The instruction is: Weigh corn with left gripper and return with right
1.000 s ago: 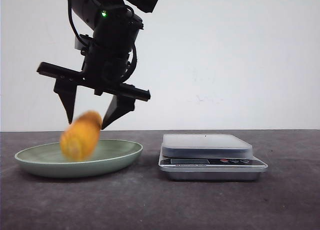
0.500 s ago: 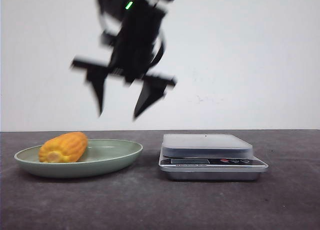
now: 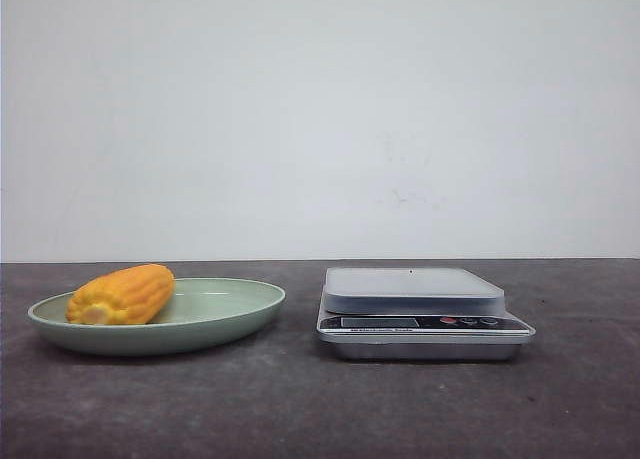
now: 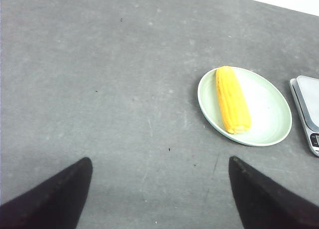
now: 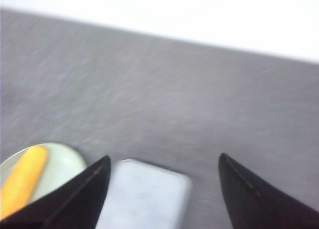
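The orange-yellow corn (image 3: 121,294) lies on its side at the left of the green plate (image 3: 235,314), touched by nothing. The silver scale (image 3: 420,309) stands to the plate's right with its platform bare. Neither arm shows in the front view. From the left wrist I see the corn (image 4: 232,99) on the plate (image 4: 271,109) far off, and my left gripper (image 4: 159,161) is open over bare table. My right gripper (image 5: 162,161) is open high above the scale (image 5: 147,196), with the corn (image 5: 21,181) and plate (image 5: 62,164) at the edge of that blurred view.
The dark grey table (image 3: 320,409) runs to a white wall behind. An edge of the scale (image 4: 309,114) shows beside the plate in the left wrist view.
The corn dropped from the open gripper onto the plate and rolled a little left. The arm above the plate rose and left the front view.
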Robot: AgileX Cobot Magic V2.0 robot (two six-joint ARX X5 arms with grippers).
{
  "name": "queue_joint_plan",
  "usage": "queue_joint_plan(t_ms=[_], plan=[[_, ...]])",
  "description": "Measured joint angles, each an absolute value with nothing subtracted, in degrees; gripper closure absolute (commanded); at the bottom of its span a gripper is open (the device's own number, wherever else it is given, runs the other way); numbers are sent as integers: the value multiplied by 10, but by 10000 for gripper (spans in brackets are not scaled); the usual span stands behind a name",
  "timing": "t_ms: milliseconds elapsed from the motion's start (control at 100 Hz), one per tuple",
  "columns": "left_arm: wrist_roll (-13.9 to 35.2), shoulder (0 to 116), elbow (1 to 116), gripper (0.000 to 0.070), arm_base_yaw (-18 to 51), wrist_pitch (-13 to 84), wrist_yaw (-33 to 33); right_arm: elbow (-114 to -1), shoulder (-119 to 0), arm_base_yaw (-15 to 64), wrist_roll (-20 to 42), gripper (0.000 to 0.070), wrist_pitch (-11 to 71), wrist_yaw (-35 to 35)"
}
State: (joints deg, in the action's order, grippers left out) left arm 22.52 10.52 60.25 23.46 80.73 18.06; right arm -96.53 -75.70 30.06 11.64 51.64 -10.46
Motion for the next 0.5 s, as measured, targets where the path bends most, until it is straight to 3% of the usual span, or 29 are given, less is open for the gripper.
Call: queue_joint_plan(t_ms=[290,500], plan=[[220,105,602,185,235,773,178,-965,-527,249,92,272,645,-151],[220,105,585,185,235,759,176,-899,-378,249,111,272,683,-151]])
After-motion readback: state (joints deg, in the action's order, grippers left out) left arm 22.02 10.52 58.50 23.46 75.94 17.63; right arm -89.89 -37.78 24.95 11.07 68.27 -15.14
